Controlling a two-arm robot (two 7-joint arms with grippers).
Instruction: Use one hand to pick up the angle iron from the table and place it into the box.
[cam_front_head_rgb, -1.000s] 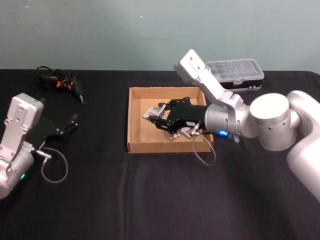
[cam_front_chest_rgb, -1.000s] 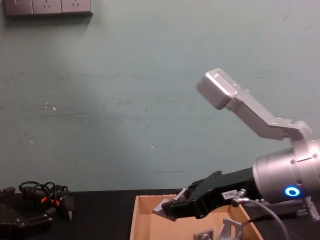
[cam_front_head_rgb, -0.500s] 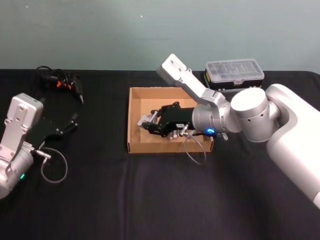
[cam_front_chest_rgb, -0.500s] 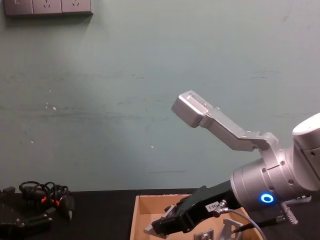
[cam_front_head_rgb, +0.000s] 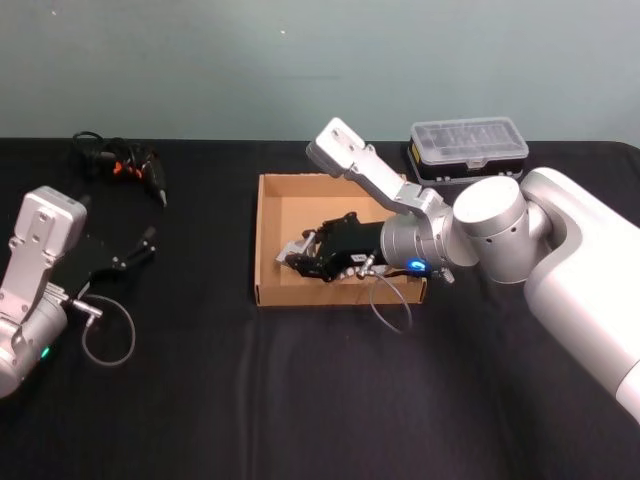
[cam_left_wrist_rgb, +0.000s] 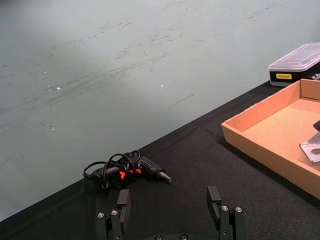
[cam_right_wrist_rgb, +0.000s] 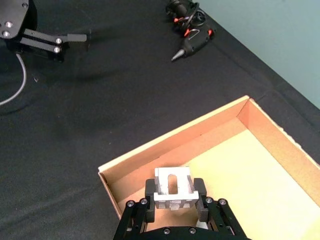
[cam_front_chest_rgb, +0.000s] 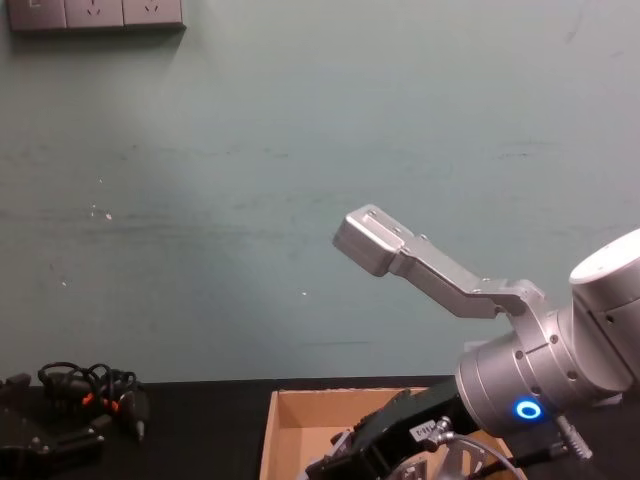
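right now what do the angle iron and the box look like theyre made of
The angle iron, held in the right pincer inside the box, looks like bare metal: pale silver-grey, matte sheen, crisp edges and a punched slot, possibly steel or aluminium. The box looks like plain corrugated cardboard: tan, dull, with thin low walls and folded corners.

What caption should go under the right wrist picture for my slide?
Right gripper holds the angle iron low inside the box, near its corner.
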